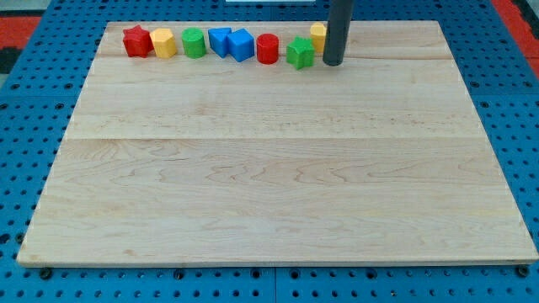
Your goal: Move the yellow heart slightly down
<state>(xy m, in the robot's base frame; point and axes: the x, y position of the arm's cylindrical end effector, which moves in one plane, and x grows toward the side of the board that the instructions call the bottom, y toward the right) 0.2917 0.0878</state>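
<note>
- Our tip [333, 63] is the lower end of a straight dark rod; there is no hand to open or close, so it grips nothing and can only push.
- The small yellow heart-shaped block [317, 34] sits at the view's top edge of the pale wooden board [269, 185], just at the rod's left side and partly hidden behind it; we cannot tell if they touch.
- We judge the yellow block light, rigid and smooth, likely to slide easily on the wood and to turn if pushed off-centre. Contact belongs on its far, upper side, pushing toward the view's bottom.
- A green star-like block [300, 52] lies just below-left of it and could be knocked.
- Further left along the top run a red cylinder [267, 48], two blue blocks [232, 42], a green cylinder [194, 42], a yellow hexagonal block [163, 42] and a red star [136, 40].
- We see no containers on the board.
</note>
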